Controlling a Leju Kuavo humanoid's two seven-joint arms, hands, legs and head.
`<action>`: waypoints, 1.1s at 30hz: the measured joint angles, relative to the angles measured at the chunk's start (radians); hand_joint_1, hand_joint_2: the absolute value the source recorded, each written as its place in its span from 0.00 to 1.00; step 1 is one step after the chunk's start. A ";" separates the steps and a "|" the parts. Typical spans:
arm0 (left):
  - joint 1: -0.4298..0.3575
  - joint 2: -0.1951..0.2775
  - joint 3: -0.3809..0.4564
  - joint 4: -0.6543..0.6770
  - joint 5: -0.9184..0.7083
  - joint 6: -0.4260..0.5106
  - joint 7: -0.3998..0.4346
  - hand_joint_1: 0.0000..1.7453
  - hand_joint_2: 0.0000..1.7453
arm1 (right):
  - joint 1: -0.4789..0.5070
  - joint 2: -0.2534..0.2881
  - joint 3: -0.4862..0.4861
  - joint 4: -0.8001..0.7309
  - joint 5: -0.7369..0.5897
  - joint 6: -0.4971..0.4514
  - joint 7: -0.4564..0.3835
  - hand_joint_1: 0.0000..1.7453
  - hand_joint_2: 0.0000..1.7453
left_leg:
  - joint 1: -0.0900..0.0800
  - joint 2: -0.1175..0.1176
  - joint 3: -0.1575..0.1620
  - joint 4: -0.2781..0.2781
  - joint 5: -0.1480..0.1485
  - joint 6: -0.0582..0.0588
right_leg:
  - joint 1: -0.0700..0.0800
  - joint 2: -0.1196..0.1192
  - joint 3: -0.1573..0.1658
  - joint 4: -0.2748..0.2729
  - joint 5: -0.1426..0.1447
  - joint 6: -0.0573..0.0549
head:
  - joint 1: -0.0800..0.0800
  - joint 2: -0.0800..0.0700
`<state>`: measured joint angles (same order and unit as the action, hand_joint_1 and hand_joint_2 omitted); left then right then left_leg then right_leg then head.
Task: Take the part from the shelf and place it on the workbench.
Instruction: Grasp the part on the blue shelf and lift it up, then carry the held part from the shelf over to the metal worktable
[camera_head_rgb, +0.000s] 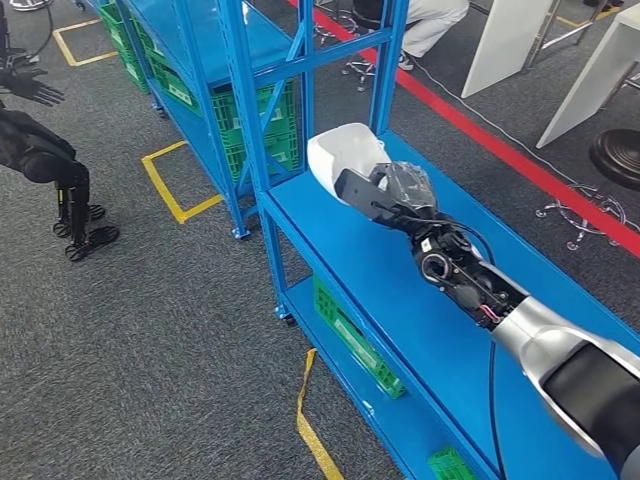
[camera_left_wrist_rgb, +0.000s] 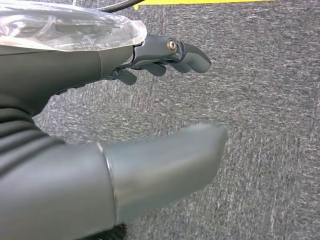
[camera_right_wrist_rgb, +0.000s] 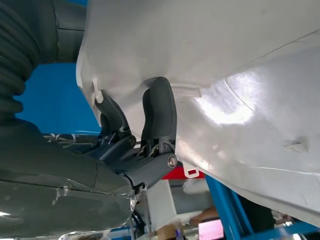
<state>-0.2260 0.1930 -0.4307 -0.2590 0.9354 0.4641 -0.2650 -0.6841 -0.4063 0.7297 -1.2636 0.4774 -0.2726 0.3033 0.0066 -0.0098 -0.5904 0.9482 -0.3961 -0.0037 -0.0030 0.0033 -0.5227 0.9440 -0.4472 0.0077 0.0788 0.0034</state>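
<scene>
On the blue shelf's upper deck: right hand (camera_head_rgb: 385, 195) gripping the white moulded part (camera_head_rgb: 343, 155).

Head view: the right arm reached in from the lower right across the blue shelf (camera_head_rgb: 392, 300); its hand held the white part at the deck's far end, beside the upright post. Green crates (camera_head_rgb: 355, 340) sat on the lower tier and a further green crate (camera_head_rgb: 256, 125) in the next bay; yellow floor tape (camera_head_rgb: 170, 185) marked the grey carpet (camera_head_rgb: 151, 320).
Left wrist view: the left hand (camera_left_wrist_rgb: 158, 57) hung over grey carpet, fingers (camera_left_wrist_rgb: 188, 55) stretched out and apart from the thumb (camera_left_wrist_rgb: 166, 165), holding nothing.
Right wrist view: dark fingers (camera_right_wrist_rgb: 160, 115) curled over the edge of the white part (camera_right_wrist_rgb: 226, 75), pressed against its inner surface; blue shelf frame (camera_right_wrist_rgb: 226, 210) lay behind.
</scene>
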 joint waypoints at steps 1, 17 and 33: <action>0.001 0.000 0.000 0.000 0.003 0.000 -0.004 0.00 1.00 | 0.014 0.000 -0.008 -0.024 0.001 -0.012 -0.003 1.00 1.00 | 0.000 0.000 0.000 0.000 0.000 0.000 | 0.000 0.000 0.000 0.000 0.000 0.000 | 0.000 0.000; 0.016 -0.001 0.010 0.000 0.034 -0.022 -0.057 0.00 1.00 | 0.207 0.017 -0.122 -0.439 -0.133 -0.097 -0.063 1.00 1.00 | 0.000 0.000 0.000 -0.001 0.000 0.000 | 0.000 0.000 0.000 0.000 -0.001 0.000 | 0.000 0.000; 0.015 -0.002 0.010 0.000 0.034 -0.027 -0.059 0.00 1.00 | 0.247 0.022 -0.155 -0.577 -0.172 -0.092 -0.085 1.00 1.00 | 0.000 0.000 0.000 -0.001 0.000 0.000 | 0.000 0.000 0.000 0.000 -0.001 0.000 | 0.000 0.000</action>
<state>-0.2110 0.1915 -0.4204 -0.2590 0.9694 0.4375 -0.3243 -0.4370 -0.3841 0.5745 -1.8405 0.3054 -0.3644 0.2185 0.0065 -0.0099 -0.5905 0.9475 -0.3965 -0.0039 -0.0030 0.0032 -0.5229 0.9439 -0.4480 0.0074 0.0788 0.0034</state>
